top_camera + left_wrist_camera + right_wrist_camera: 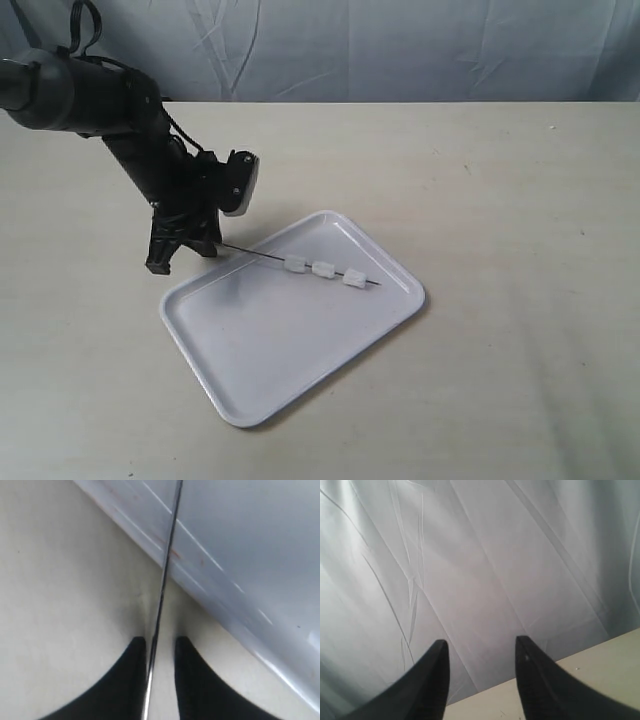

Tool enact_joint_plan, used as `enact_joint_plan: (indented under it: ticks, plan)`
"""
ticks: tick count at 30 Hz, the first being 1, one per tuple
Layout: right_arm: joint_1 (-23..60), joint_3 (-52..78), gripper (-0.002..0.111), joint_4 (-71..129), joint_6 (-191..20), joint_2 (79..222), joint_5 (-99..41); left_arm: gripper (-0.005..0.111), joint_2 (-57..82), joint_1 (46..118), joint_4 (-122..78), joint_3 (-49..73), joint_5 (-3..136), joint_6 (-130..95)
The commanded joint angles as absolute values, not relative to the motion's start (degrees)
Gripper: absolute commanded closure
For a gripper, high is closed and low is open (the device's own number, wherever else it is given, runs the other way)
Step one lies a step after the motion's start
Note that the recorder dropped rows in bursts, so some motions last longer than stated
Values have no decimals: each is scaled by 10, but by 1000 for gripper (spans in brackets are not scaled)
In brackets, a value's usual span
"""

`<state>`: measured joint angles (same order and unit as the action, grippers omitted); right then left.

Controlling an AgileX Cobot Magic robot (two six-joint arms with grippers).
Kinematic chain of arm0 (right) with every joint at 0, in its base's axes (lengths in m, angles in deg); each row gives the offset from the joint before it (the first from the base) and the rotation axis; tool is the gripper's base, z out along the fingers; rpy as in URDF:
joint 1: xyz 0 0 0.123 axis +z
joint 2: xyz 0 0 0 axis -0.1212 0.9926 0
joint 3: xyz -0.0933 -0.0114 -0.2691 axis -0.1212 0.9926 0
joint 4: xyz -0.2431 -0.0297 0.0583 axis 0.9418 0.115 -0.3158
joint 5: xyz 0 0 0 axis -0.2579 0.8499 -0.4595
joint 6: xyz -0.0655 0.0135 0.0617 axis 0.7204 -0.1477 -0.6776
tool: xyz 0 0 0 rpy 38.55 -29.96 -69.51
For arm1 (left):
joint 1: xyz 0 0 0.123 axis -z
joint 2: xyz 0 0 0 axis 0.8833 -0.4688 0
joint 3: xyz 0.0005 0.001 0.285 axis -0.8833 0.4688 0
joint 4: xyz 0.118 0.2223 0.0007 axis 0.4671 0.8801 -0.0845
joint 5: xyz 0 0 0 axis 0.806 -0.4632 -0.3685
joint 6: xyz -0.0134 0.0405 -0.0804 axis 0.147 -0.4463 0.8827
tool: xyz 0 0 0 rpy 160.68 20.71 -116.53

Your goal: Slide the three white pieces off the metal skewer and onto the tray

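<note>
- In the exterior view, the left claw point(183, 255) is down on the tabletop point(500, 200) at centre left of the frame, just off the tray's upper-left edge.
- The metal skewer point(265, 257) starts at that claw and runs toward the lower right over the tray point(190, 345). Its far tip ends near the tray's right rim.
- The three white pieces point(323, 270) are on the skewer's far half, strung in a row with small gaps, well apart from the claw.
- In the left wrist view, the skewer point(165, 565) passes between the left claw's point(161, 642) two black fingers. It hugs one finger and there's a sliver of tabletop point(65, 580) showing beside the other. We can't tell if it's actually pinched.
- The right claw point(481, 647) is partly open with nothing in it, facing a wrinkled pale cloth backdrop point(495, 555).
- Materials: the skewer is a thin, straight, shiny metal rod. The pieces are soft-looking, stubby lumps. The tray point(240, 540) is glossy white, rectangular, with rounded corners and a low rim. The tabletop is matte beige.
</note>
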<state>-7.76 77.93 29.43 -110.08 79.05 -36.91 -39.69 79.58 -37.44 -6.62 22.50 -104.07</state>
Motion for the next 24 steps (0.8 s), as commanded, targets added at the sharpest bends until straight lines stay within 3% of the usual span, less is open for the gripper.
enact_joint_plan:
  ticks: [1, 5, 7, 17, 24]
  plan:
    - [-74, 781, 67, 299, -1100, 788, -377, 95, -415, 799, -356, -61, 200, -1041]
    - [-74, 781, 67, 299, -1100, 788, -377, 98, -415, 799, -358, -61, 201, -1002]
    - [-74, 781, 67, 299, -1100, 788, -377, 107, -415, 799, -360, -61, 207, -952]
    - [-74, 781, 67, 297, -1101, 788, -386, 107, -321, 799, -370, -69, 195, -784]
    - [-74, 781, 67, 303, -1208, 788, -409, 107, -163, 798, -625, -70, 26, -676]
